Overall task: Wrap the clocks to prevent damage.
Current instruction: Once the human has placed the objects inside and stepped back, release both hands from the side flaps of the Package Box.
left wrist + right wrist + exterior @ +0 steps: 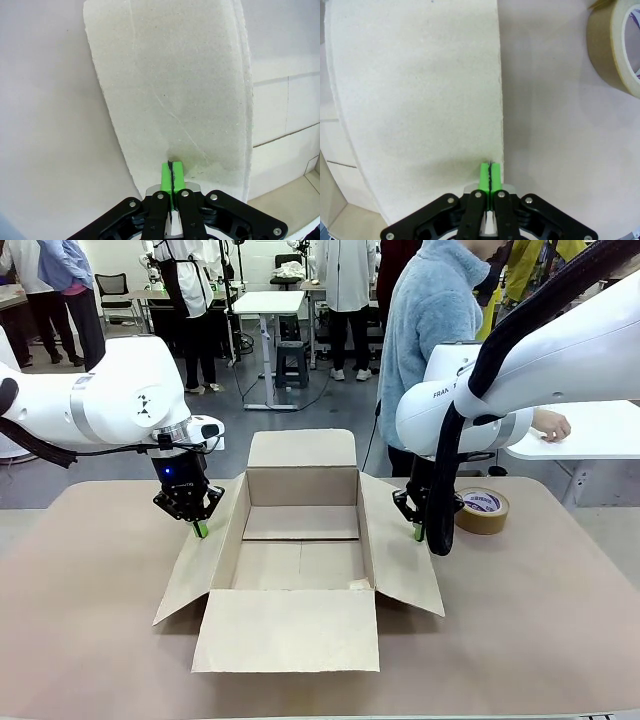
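my left gripper (200,528) has its green pads pressed together with nothing between them, tips down at the far end of the left side flap (195,575) of the open brown cardboard box (300,486). the box sits midway between my arms and its floor shows only cardboard. my right gripper (418,532) is likewise closed on nothing, tips at the right side flap (405,565), with the brown tape roll (482,510) just beside it. where the bubble-wrapped clocks lie i cannot tell, so i cannot judge their long axis or which arm is nearer.
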`<move>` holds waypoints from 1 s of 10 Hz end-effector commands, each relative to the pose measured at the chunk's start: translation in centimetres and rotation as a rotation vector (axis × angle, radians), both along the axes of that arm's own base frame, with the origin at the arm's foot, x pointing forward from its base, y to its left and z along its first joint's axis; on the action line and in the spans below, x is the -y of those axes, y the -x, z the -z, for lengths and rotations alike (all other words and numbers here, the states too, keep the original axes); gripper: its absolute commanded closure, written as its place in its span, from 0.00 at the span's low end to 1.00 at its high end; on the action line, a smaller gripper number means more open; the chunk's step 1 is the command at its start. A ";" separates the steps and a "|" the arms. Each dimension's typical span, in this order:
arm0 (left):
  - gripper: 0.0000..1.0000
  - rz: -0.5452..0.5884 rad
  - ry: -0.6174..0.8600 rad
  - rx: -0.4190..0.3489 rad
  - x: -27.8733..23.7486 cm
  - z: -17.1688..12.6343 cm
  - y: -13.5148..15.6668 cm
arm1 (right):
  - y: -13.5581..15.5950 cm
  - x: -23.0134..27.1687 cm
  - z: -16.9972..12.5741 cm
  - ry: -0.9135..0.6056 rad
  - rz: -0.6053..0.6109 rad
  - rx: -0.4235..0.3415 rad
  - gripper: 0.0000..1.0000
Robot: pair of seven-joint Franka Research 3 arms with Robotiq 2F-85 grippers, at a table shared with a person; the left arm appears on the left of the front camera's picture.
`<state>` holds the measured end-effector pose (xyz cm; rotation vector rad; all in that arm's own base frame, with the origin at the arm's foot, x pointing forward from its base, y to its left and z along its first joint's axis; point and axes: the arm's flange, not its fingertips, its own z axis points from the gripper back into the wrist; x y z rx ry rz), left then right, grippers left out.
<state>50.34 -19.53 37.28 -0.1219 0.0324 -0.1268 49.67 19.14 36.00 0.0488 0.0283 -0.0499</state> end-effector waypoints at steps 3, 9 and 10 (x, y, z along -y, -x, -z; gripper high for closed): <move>0.99 0.007 -0.012 -0.003 -0.1 0.1 0.1 | 0.1 0.2 0.1 0.008 -0.010 0.004 0.99; 0.99 0.007 -0.012 -0.003 -0.1 0.1 0.1 | 0.1 0.2 0.1 0.008 -0.010 0.004 0.99; 0.99 0.007 -0.012 -0.003 -0.1 0.1 0.1 | 0.1 0.2 0.1 0.008 -0.010 0.004 0.99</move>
